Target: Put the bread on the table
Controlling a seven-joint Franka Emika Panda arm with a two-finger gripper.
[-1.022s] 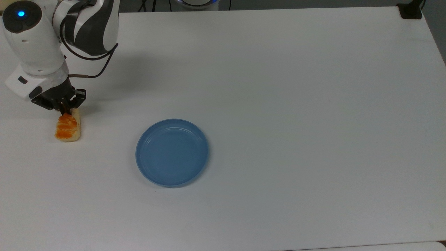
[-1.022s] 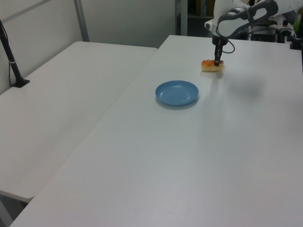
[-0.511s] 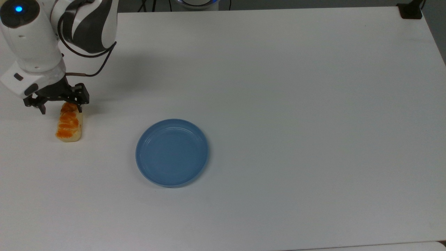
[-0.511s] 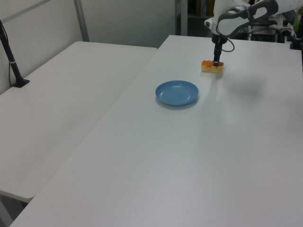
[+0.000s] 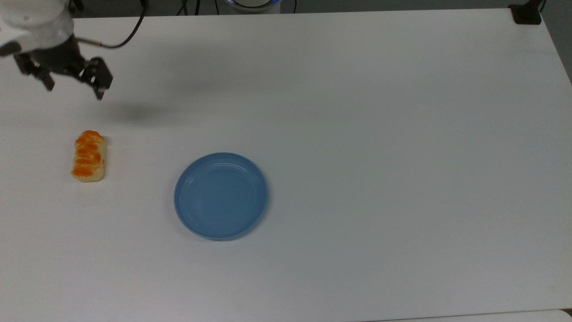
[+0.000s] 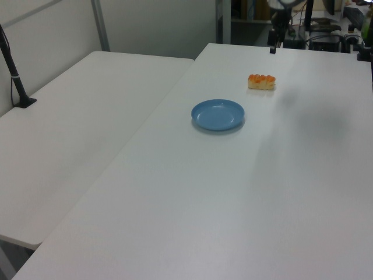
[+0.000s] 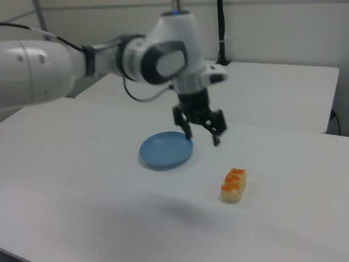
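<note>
Bread [image 5: 89, 156] lies flat on table [image 5: 357, 112] near its edge, plate-clear; gripper [image 5: 71, 87] spread open, empty, raised beyond bread's far end.

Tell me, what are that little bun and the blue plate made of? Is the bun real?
The bread has pale matte sides and very glossy, evenly orange top segments; that uniform shine suggests a plastic or foam toy, though a glazed real bun cannot be ruled out. The blue plate looks like smooth moulded plastic or melamine: one flat colour, a soft sheen, and faint concentric rings inside the rim.
</note>
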